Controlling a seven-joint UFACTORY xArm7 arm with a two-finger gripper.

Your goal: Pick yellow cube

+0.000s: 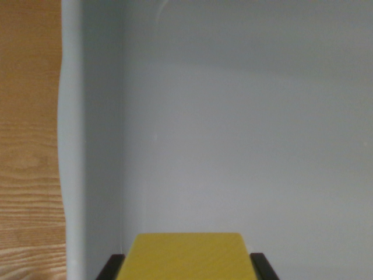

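The yellow cube (187,256) fills the bottom middle of the wrist view, its flat top face toward the camera. Two black fingertips (112,267) flank it, one against each side, so my gripper (187,269) is shut on the cube. Below and behind it lies the pale grey-blue floor of a bin (245,134). Only the tips of the fingers show; the rest is cut off by the bottom edge.
The bin's rounded left wall and rim (73,146) run top to bottom at the wrist view's left. Beyond the rim is a wood-grain table surface (29,146). The bin floor spreads wide to the right and top.
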